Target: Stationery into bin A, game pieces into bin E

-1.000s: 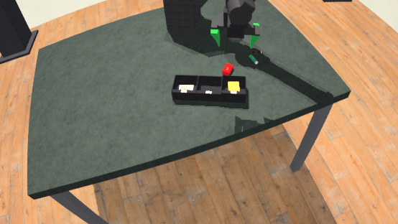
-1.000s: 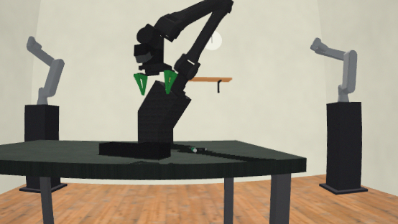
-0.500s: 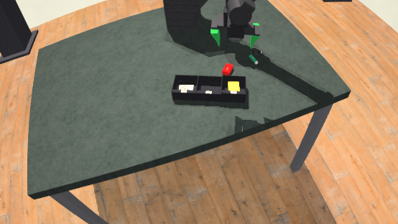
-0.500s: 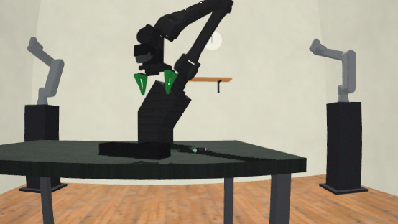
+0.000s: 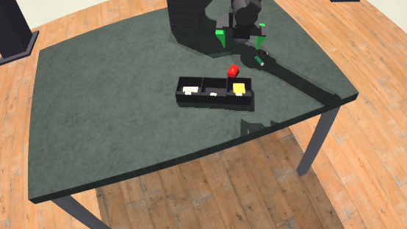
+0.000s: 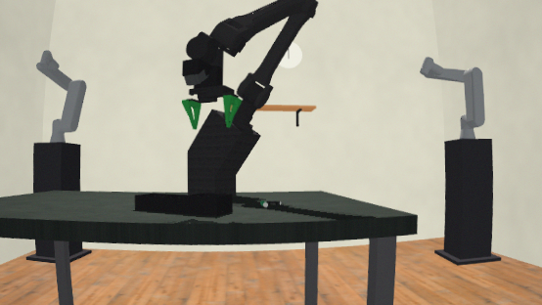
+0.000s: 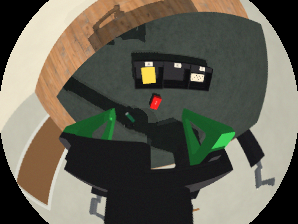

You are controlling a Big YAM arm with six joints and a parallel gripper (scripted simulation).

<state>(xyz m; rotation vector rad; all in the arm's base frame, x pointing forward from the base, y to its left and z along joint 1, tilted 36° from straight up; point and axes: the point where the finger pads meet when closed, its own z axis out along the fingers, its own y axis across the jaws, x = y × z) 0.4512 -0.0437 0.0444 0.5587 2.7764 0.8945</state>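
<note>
Taking the top view left to right, find left bin (image 5: pixel 189 99) (image 6: pixel 152 202) (image 7: pixel 200 86) first, with white tile (image 5: pixel 190 89) (image 7: pixel 197 77) inside; then middle bin (image 5: pixel 214 100) (image 6: pixel 183 204) (image 7: pixel 175 86), then right bin (image 5: pixel 239 100) (image 6: pixel 215 206) (image 7: pixel 150 87), with yellow pad (image 5: pixel 239 88) (image 7: pixel 148 75) inside. Can't read A or E on any label. Just behind right bin, look for red block (image 5: pixel 233 70) (image 7: pixel 156 102), outside on the table, long axis running more toward the arm than along the row. Well above and arm-side of red block, see hand (image 5: pixel 240 47) (image 6: pixel 211 128) (image 7: pixel 148 112), released, with nothing between the fingers. Farther right, note green tube (image 5: pixel 259 60) (image 6: pixel 265 204) (image 7: pixel 130 117), lying slantwise beside dark piece (image 5: pixel 261 53) (image 6: pixel 275 202). Can't tell for certain whether red block belongs to either group: if so, probably reach down and bin-ward from hand, closing across the short sides and keeping off right bin's wall; if not, likely just keep clear

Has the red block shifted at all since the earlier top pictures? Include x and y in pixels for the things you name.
No. The red block (image 5: pixel 233 70) (image 7: pixel 156 102) sits just behind the yellow item's compartment (image 5: pixel 239 100), as before.
</note>
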